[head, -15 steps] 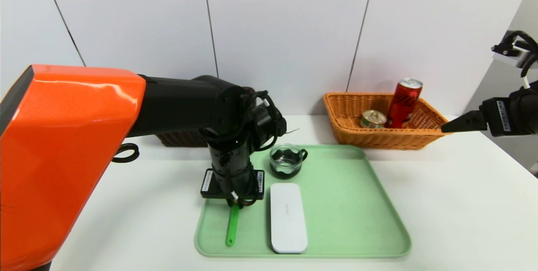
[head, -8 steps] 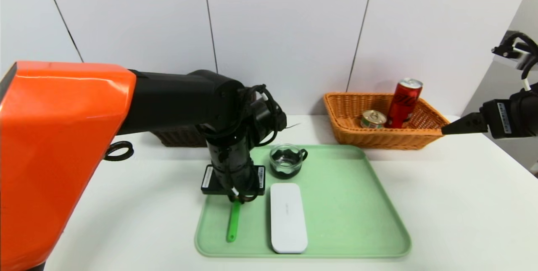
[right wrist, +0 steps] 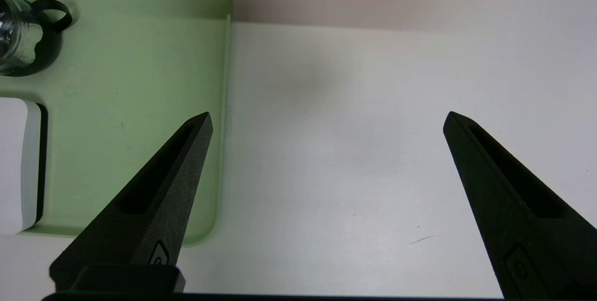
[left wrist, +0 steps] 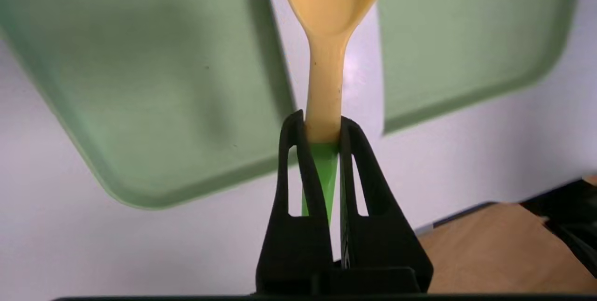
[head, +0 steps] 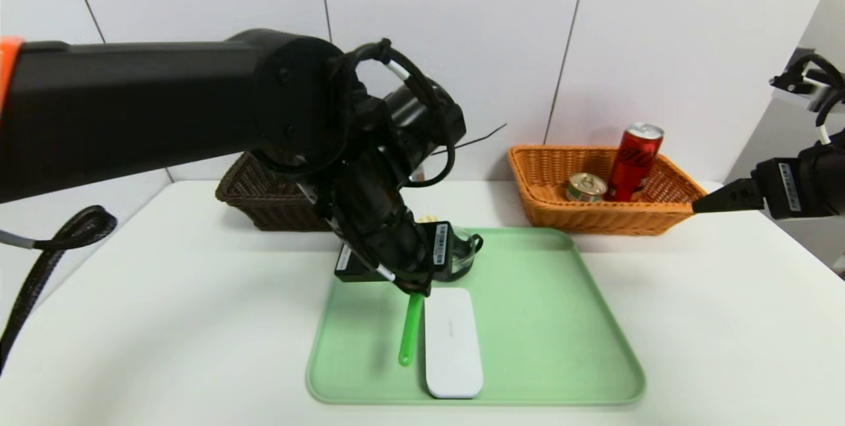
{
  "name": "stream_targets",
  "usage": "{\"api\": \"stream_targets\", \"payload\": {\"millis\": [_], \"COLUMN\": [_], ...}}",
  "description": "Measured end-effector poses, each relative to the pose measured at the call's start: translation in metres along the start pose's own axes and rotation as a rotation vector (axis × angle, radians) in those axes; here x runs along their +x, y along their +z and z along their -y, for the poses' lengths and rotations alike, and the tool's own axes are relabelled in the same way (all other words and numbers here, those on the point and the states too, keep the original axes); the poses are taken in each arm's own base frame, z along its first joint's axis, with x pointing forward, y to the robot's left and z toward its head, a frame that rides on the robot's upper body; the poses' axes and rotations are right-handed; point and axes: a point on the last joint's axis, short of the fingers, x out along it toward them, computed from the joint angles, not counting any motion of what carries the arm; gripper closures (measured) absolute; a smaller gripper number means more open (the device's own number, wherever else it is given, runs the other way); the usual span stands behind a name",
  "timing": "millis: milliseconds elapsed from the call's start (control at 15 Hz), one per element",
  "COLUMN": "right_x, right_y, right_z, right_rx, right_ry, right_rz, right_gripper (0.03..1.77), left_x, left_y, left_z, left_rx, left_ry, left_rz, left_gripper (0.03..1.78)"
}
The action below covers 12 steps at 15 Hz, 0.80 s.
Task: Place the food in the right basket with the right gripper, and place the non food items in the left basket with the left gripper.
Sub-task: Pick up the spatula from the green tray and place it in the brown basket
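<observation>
Left tool [left wrist: 322, 128] clamped, angled down, right tool [right wrist: 326, 119] spread

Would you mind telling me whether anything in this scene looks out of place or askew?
Only the red can: it leans tilted against the orange basket wall, beside the upright tin. Nothing looks spilled or damaged. The left gripper holds the pasta spoon above the tray.

We see our left gripper [left wrist: 322, 128] clamped on the pasta spoon [left wrist: 326, 35] where yellow neck meets green handle, green tray [left wrist: 140, 81] and white table [left wrist: 466, 151] below
</observation>
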Motion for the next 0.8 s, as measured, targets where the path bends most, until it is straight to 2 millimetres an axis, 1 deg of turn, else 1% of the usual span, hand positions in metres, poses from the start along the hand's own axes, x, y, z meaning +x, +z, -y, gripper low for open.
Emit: {"api": "stream_targets", "payload": {"millis": [67, 200, 267, 400, 467, 600, 733, 800], "right_x": [0.000, 0.000, 0.000, 0.000, 0.000, 0.000, 0.000, 0.000], "right_y": [0.000, 0.000, 0.000, 0.000, 0.000, 0.000, 0.000, 0.000], "right_z": [0.000, 0.000, 0.000, 0.000, 0.000, 0.000, 0.000, 0.000], "right_rx": [0.000, 0.002, 0.002, 0.000, 0.000, 0.000, 0.000, -0.001], "right_ry": [0.000, 0.000, 0.000, 0.000, 0.000, 0.000, 0.000, 0.000], "right_rz": [-0.001, -0.001, -0.001, 0.000, 0.000, 0.000, 0.000, 0.004], "right_gripper": [0.09, 0.09, 0.09, 0.09, 0.09, 0.09, 0.09, 0.09], "left_x": [-0.010, -0.031, -0.040, -0.056, -0.064, -0.079, -0.091, -0.093], "left_y": [-0.001, 0.004, 0.010, 0.024, 0.032, 0.053, 0.073, 0.082], "left_z": [0.002, 0.006, 0.004, -0.005, -0.012, -0.033, -0.061, -0.075], "left_rx": [0.011, 0.019, 0.009, -0.047, -0.092, -0.200, -0.306, -0.358], "left_ry": [-0.055, -0.153, -0.170, -0.156, -0.159, -0.175, -0.175, -0.170], "left_rz": [0.013, 0.112, 0.189, 0.353, 0.429, 0.572, 0.692, 0.730], "left_gripper": [1.70, 1.70, 1.70, 1.70, 1.70, 1.70, 1.70, 1.70]}}
